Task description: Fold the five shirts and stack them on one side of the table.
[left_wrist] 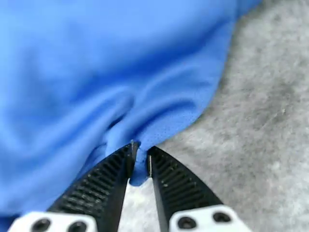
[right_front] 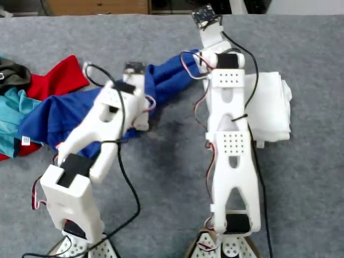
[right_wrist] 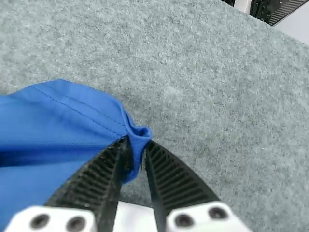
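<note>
A blue shirt [right_front: 59, 114] lies stretched across the grey table [right_front: 161, 177] from the left pile towards the centre back. My left gripper [right_front: 143, 112] is shut on a fold at its near edge; in the left wrist view the fingertips [left_wrist: 126, 157] pinch blue cloth [left_wrist: 120, 72]. At the shirt's far end my right gripper [right_front: 201, 57] is shut on a hemmed corner [right_wrist: 72, 125], close above the table. A folded white shirt [right_front: 271, 107] rests on the right side, beside the right arm.
A red shirt [right_front: 62, 75], a teal shirt [right_front: 11, 110] and a dark garment [right_front: 13, 72] lie heaped at the left edge, partly under the blue shirt. Bare grey table [right_front: 166, 161] lies between the arms, and wires hang along both arms.
</note>
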You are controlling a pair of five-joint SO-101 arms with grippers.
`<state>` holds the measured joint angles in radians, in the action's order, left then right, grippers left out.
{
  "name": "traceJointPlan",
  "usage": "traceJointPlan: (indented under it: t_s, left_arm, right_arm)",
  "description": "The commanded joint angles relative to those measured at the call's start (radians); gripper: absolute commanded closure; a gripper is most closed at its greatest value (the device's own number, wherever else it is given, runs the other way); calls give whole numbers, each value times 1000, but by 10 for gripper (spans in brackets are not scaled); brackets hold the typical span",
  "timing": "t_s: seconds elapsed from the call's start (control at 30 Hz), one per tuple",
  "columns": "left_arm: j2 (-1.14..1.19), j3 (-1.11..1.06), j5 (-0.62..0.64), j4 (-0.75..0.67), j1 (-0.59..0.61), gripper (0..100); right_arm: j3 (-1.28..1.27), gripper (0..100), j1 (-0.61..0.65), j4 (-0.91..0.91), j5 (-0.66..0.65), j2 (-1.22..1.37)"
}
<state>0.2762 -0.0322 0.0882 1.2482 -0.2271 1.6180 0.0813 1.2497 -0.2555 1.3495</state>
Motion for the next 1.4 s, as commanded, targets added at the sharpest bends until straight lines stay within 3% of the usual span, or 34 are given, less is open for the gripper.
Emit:
traceJointPlan:
  t_s: [0.0,0.2,0.4,0.77,0.97,1.23,1.37]
  left_arm:
    - [-48,270,3,229,77,982]
    - [-148,727,-95,505,195,982]
    - [-346,941,-100,511,373,982]
    - [-722,1002,-101,505,690,982]
    - [-842,1025,-94,431,839,982]
    - [-974,1013,-100,505,852,982]
    - [-1018,904,-100,509,852,982]
  right_arm:
    - [50,997,-1,84,12,-160]
    - [50,997,-2,224,6,-378]
    - [48,997,-7,316,-32,-651]
    - [50,997,-30,310,-31,-1155]
    - [48,997,-30,232,-29,-1400]
    - [15,997,-27,55,-38,-1621]
    - [-111,997,-25,-35,-31,-1653]
